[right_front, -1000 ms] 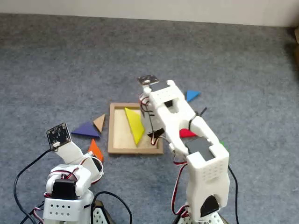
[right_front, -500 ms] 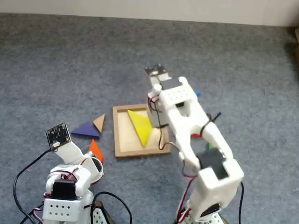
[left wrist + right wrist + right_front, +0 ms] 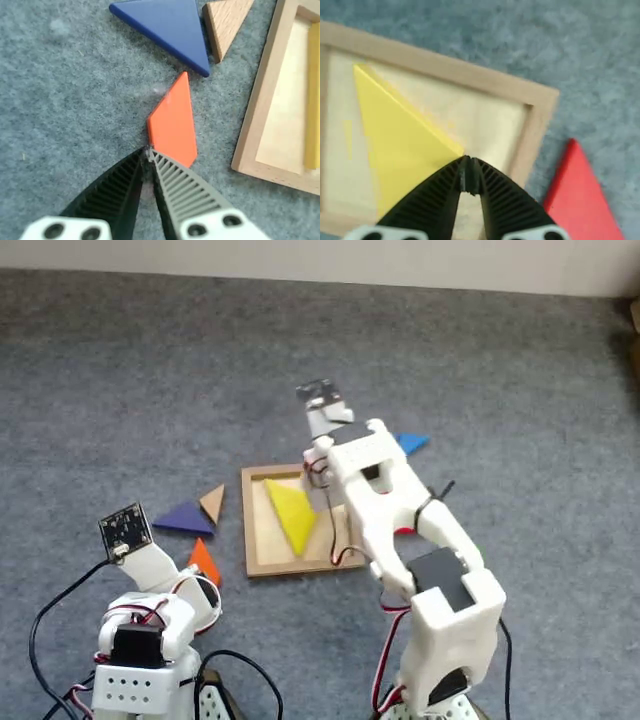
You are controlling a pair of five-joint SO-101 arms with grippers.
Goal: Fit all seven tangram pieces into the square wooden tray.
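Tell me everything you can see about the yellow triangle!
The yellow triangle is a flat, smooth piece with sharp corners. It lies flat inside the wooden tray, one corner close to a tray corner, with bare wood beside it. The right gripper, shut, has its tips at the triangle's edge; whether they press on it is unclear.

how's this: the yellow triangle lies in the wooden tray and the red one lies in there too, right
No: the red triangle lies on the carpet outside the tray, as the right wrist view shows. The yellow triangle is inside.
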